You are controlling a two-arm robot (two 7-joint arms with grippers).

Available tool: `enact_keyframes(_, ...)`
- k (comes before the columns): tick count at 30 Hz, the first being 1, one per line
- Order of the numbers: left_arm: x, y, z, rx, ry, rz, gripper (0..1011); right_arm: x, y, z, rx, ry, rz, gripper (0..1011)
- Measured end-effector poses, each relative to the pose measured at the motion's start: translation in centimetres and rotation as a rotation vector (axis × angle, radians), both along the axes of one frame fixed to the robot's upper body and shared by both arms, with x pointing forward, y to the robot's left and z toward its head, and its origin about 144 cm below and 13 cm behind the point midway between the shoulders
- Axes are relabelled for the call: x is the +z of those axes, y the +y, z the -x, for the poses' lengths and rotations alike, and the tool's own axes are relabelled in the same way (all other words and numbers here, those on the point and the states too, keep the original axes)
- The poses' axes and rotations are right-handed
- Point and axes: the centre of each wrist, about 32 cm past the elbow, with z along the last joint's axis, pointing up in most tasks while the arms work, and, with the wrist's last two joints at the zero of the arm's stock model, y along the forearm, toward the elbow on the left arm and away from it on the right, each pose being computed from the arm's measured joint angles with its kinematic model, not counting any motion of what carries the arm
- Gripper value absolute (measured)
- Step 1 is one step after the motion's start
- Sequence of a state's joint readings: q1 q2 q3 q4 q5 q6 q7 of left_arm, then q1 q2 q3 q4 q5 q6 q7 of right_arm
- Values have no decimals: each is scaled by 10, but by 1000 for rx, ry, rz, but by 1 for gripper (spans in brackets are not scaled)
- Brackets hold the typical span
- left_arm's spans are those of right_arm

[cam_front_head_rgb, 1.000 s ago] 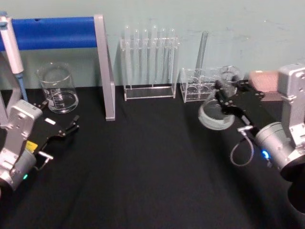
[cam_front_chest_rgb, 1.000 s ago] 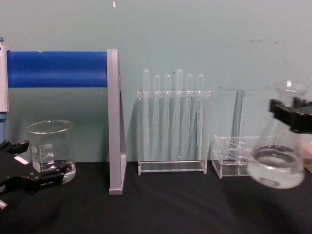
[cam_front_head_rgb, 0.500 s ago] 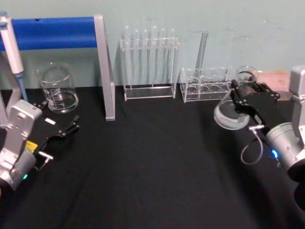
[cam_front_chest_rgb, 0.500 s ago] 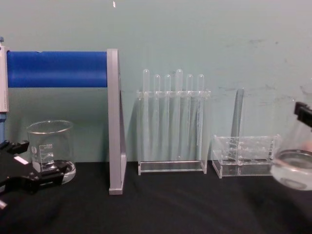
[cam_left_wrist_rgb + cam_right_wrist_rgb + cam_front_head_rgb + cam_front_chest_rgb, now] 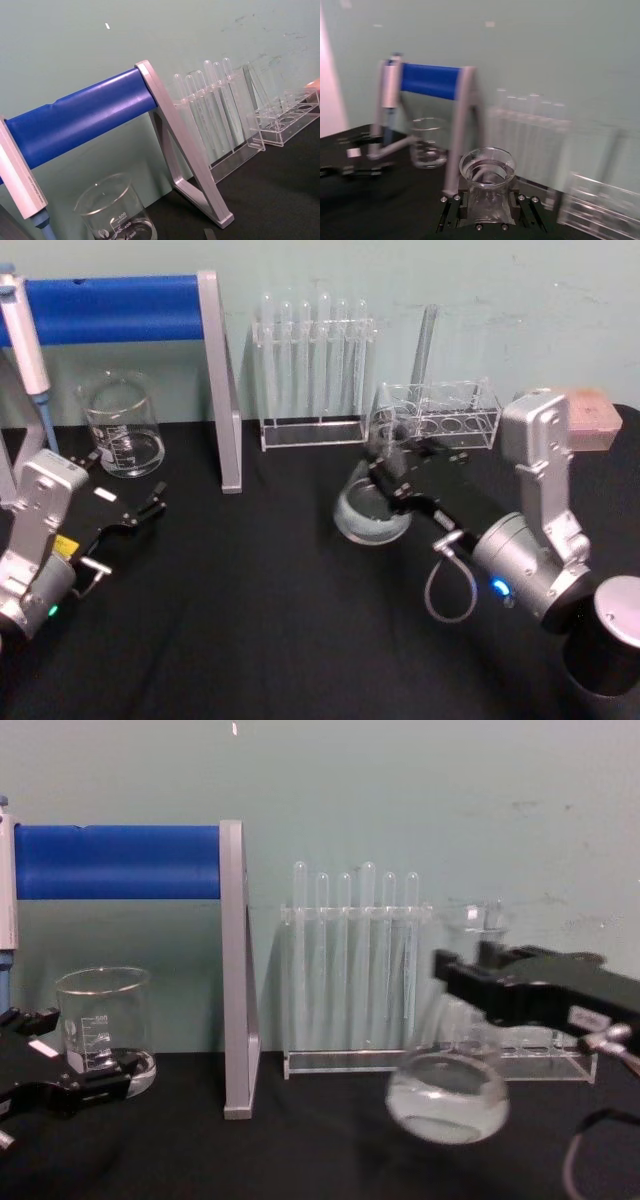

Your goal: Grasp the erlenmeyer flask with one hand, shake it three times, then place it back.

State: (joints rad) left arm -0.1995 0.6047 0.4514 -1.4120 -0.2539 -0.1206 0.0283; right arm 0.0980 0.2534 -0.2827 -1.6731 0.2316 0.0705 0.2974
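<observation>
- The right end effector is clamped on the neck of the erlenmeyer flask. The flask hangs tilted above the desk, in front of the test tube rack and slightly to its right.
- The grip is on smooth, tapering glass, so a hard shake could let the neck slip through the pads and drop the flask.
- Clear liquid sits in the wide base and the mouth is open. A steeper tilt or a sharp swing may slosh it out.
- A swing toward the test tube rack could knock its tubes, or hit the low clear holder just right of it.
- Setting the flask down while it is tilted may land it on the edge of its base and tip it.
- The left end effector rests well left of the rack near the beaker, fingers parted and empty. I judge it out of harm's way.
</observation>
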Motion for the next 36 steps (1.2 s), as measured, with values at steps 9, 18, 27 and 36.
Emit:
enact_keyframes(9, 0, 0, 0, 0, 0, 0, 1001, 0, 16, 4, 148, 3, 6, 449)
enact_keyframes(18, 0, 0, 0, 0, 0, 0, 1001, 1, 16, 3, 146, 4, 4, 450)
enact_keyframes(27, 0, 0, 0, 0, 0, 0, 1001, 2, -3, -3, -3, 1, -8, 449)
enact_keyframes(36, 0, 0, 0, 0, 0, 0, 1001, 2, -30, -2, -211, 5, -12, 449)
